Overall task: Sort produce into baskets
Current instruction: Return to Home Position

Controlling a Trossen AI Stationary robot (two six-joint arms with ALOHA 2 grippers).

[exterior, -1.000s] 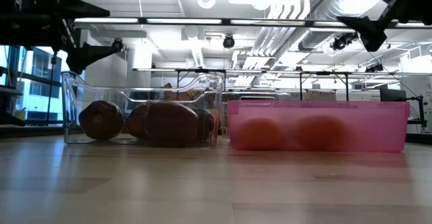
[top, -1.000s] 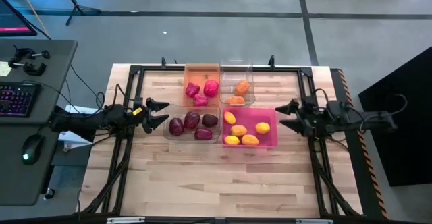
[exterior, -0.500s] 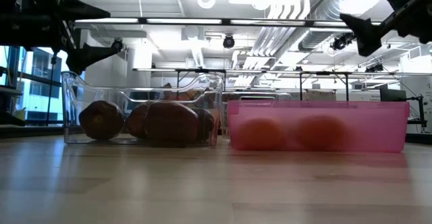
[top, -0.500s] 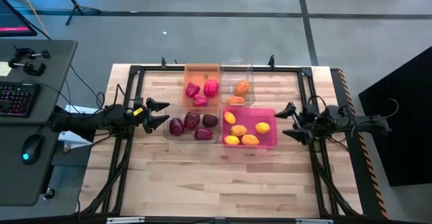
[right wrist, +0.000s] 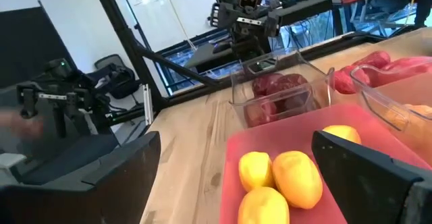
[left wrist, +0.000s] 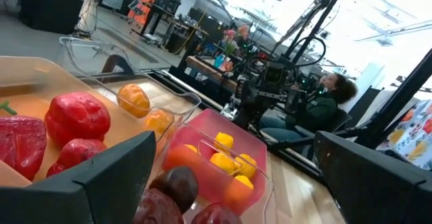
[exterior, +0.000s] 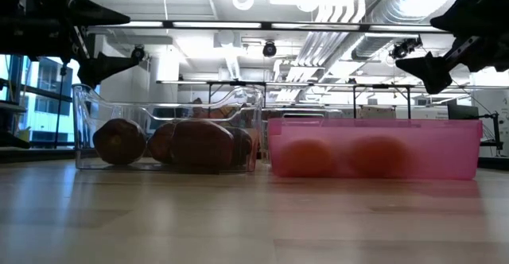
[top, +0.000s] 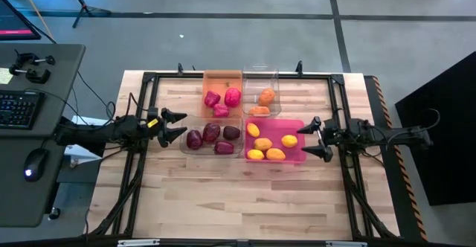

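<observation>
- Produce lies sorted by colour in four bins between the two sets of jaws, with nothing loose on the desk point(top: 238, 195).
  - Pink-red pieces point(top: 233, 96) are in the orange bin point(top: 222, 74).
  - Orange pieces point(top: 266, 96) are in the far clear bin point(top: 260, 72).
  - Maroon pieces point(top: 211, 132) are in the near clear bin point(top: 199, 151), straight ahead of the left jaws.
  - Yellow pieces point(top: 289, 140) are in the pink bin point(top: 274, 127), straight ahead of the right jaws.
- Left jaws: spread wide and empty, just beside the near clear bin's end wall. The low view shows them above its rim.
- Right jaws: spread wide and empty, just beside the pink bin's side wall and above its rim in the low view.
- Likely risk: either set of jaws sits close to a light bin. A dip or forward drift while pulling away could hook a fingertip on a rim, then shove or tip that bin and spill the sorted pieces.
- A sideways swing of the right jaws would sweep along the pink wall.
- Open room lies behind each set of jaws, toward the desk's sides, and over the bare boards beside them, away from the bins.
- The black frame point(top: 172, 74) edges the desk, so I judge that a straight, level retreat is safest.
</observation>
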